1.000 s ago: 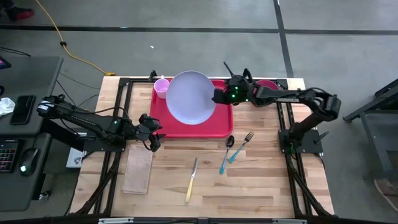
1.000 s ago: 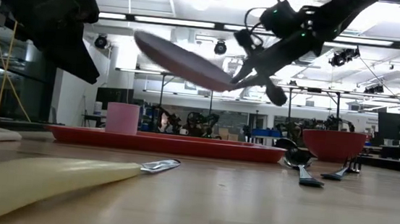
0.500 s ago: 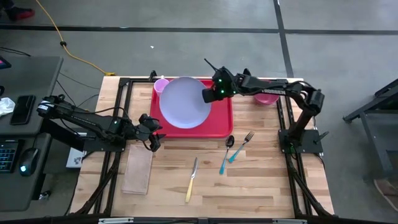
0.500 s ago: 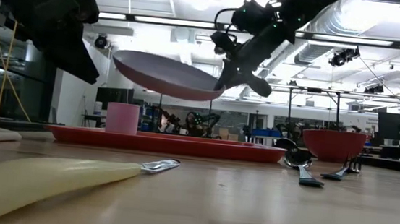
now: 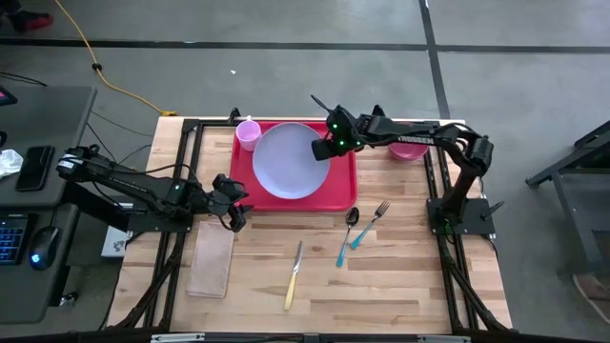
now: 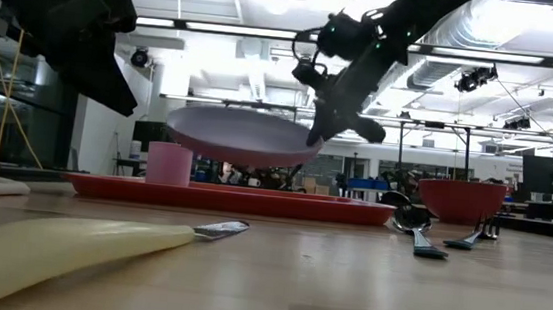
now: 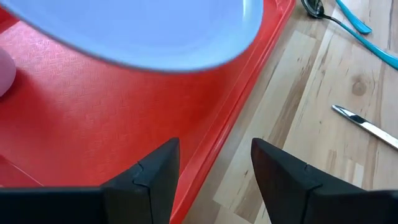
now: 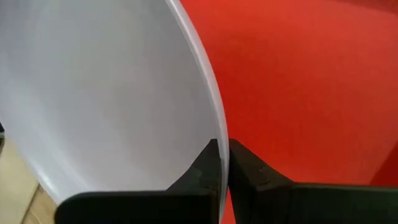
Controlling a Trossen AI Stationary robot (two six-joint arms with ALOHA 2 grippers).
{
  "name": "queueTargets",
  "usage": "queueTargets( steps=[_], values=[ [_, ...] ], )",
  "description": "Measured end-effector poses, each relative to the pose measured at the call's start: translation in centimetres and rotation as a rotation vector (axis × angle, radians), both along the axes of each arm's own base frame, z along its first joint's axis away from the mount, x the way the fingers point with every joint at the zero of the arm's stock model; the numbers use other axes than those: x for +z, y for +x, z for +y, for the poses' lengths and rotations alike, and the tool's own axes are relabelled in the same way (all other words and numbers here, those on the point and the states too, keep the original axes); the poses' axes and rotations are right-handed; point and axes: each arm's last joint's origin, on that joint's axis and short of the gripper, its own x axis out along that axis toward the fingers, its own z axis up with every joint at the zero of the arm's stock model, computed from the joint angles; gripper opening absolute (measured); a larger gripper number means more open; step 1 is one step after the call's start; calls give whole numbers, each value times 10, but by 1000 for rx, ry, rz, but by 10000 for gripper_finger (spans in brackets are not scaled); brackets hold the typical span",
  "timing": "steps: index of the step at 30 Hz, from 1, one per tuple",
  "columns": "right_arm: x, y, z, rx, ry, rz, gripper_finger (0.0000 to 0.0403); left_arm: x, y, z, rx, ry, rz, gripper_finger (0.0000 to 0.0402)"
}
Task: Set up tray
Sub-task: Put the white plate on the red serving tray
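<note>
Lighting is bright and even, supplied by overhead ceiling strips (image 6: 267, 36) at 12 o'clock in the low view. Shadows on the table (image 5: 400, 276) are faint. In the low view the nearest knife handle (image 6: 57, 251) at 8 o'clock is out of focus. The plate (image 7: 143, 31) in the left wrist view is soft-edged.

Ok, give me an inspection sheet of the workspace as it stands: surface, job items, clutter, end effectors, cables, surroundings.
Surface: wooden table, on a black frame.
Job's things: red tray at the far middle; lavender plate held above it, not yet down; pink cup at the tray's far left corner.
Clutter: yellow-handled knife, blue-handled spoon and fork, red bowl, napkin.
End effectors: right end effector shut on the plate's rim; left end effector open, by the tray's near left corner.
Cables: yellow cable on the floor.
Surroundings: desk with phone and keyboard.
</note>
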Motion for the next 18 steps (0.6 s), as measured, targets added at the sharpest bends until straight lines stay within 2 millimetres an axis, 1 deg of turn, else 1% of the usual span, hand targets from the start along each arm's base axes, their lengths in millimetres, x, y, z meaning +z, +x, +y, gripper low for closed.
queueTargets(
  steps=[5, 18],
  values=[
    [-19, 7, -4, 3, 22, 34, 0, 0, 0, 0, 1, 1, 0, 230],
    [-51, 17, -12, 5, 59, 59, 0, 0, 0, 0, 1, 2, 0, 230]
  ],
)
